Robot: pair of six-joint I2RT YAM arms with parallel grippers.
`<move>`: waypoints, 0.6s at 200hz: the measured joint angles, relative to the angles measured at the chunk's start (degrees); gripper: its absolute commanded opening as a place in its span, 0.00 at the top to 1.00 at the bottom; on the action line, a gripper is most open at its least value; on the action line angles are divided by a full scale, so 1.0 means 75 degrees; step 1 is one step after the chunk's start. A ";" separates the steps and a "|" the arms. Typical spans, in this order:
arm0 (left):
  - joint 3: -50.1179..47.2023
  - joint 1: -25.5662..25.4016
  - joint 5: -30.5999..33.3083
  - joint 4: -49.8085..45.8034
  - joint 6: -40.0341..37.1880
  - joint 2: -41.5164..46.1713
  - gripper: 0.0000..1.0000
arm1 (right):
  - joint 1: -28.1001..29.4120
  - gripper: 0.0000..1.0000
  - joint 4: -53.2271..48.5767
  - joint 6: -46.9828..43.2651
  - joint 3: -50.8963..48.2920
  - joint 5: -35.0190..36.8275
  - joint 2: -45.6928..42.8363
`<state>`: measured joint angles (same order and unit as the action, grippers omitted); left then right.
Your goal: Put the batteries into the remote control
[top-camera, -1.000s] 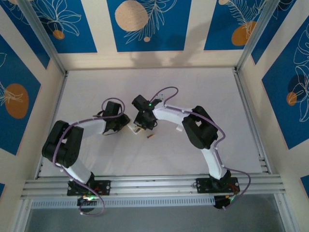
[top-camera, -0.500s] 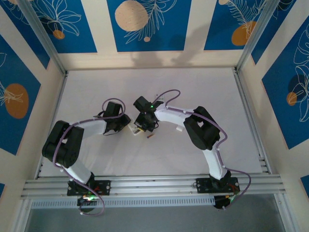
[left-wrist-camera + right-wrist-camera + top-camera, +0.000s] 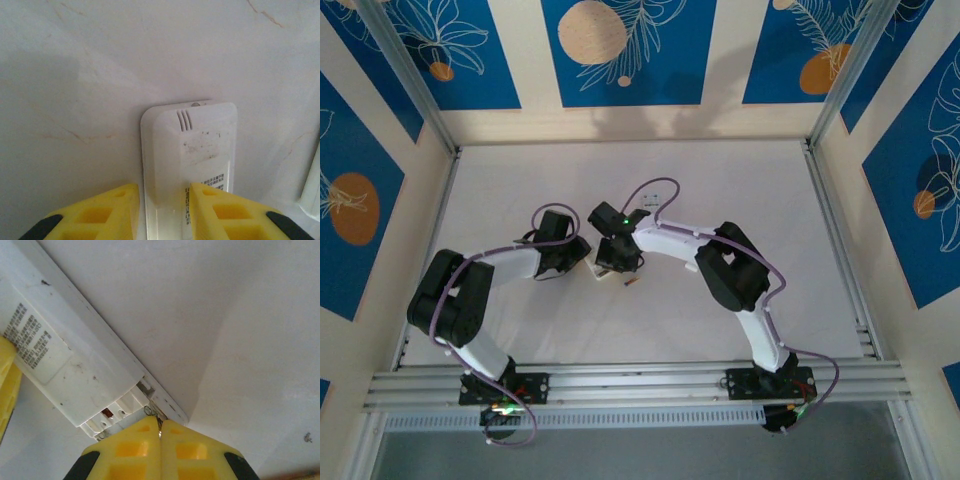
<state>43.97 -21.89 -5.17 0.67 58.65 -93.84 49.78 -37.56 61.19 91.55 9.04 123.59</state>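
1. Top camera gives me bright, even light; soft shadows lie on the white table (image 3: 740, 190).
2. Left wrist: grey shadow dims the left side, and the nearest foreground goes soft.
3. Right wrist: a diagonal shadow darkens the middle.

White, faintly veined tabletop (image 3: 760, 180) filling the centre of the top external view, bounded at left and right by aluminium side rails (image 3: 839, 250) and along the lower edge by a slotted aluminium cross-beam (image 3: 640, 385). Two slanted aluminium posts (image 3: 408, 75) run toward the upper corners. The cream back wall (image 3: 722, 60) carries blue panels (image 3: 670, 60) printed with white leaf outlines and orange-tan discs; matching panels line the left and right margins. A grey floor strip (image 3: 640, 455) lies below the beam at the bottom of the frame. Soft shadows fall on the back wall at upper centre. In the left wrist view the same pale surface (image 3: 100, 60) shows thin brownish veins and diffuse shading.
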 measured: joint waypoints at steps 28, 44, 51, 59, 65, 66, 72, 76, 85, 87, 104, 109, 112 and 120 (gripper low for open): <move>0.0000 -0.0003 0.0020 0.0000 0.0000 0.0000 0.69 | 0.0023 1.00 -0.0015 -0.0361 0.0000 0.0055 -0.0006; 0.0000 -0.0009 0.0044 0.0000 -0.0003 0.0000 0.69 | 0.0041 1.00 -0.0061 -0.0536 0.0041 0.0090 -0.0006; 0.0000 -0.0015 0.0047 0.0000 0.0000 0.0000 0.69 | 0.0055 1.00 -0.0117 -0.0600 0.0087 0.0128 -0.0006; 0.0000 -0.0017 0.0050 0.0000 0.0000 0.0000 0.69 | 0.0082 0.98 -0.0152 -0.0662 0.0111 0.0195 -0.0006; 0.0000 -0.0020 0.0050 0.0000 -0.0003 0.0000 0.69 | 0.0108 0.97 -0.0166 -0.0708 0.0119 0.0239 -0.0009; 0.0000 -0.0020 0.0050 0.0000 0.0000 0.0000 0.69 | 0.0108 0.97 -0.0166 -0.0717 0.0119 0.0245 -0.0009; 0.0000 -0.0020 0.0050 0.0000 0.0000 0.0000 0.69 | 0.0131 0.96 -0.0169 -0.0761 0.0119 0.0283 -0.0012; 0.0000 -0.0020 0.0050 0.0000 0.0000 0.0000 0.69 | 0.0146 0.95 -0.0169 -0.0778 0.0117 0.0303 -0.0020; 0.0000 -0.0020 0.0050 0.0000 0.0000 0.0000 0.69 | 0.0175 0.93 -0.0175 -0.0839 0.0114 0.0323 -0.0023; 0.0000 -0.0020 0.0050 0.0000 0.0000 0.0000 0.69 | 0.0187 0.93 -0.0178 -0.0848 0.0114 0.0326 -0.0029; 0.0000 -0.0023 0.0050 0.0000 -0.0003 0.0000 0.69 | 0.0233 0.90 -0.0187 -0.0965 0.0093 0.0338 -0.0050; 0.0000 -0.0029 0.0050 0.0000 -0.0003 0.0000 0.69 | 0.0251 0.89 -0.0195 -0.0991 0.0093 0.0338 -0.0050; 0.0000 -0.0029 0.0050 0.0000 -0.0003 0.0000 0.69 | 0.0259 0.89 -0.0201 -0.1003 0.0093 0.0341 -0.0050; 0.0000 -0.0038 0.0050 0.0000 -0.0003 0.0000 0.69 | 0.0283 0.87 -0.0224 -0.1043 0.0102 0.0341 -0.0052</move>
<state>43.97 -22.17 -4.80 0.67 58.63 -93.84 51.90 -39.24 53.36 92.31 11.60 123.20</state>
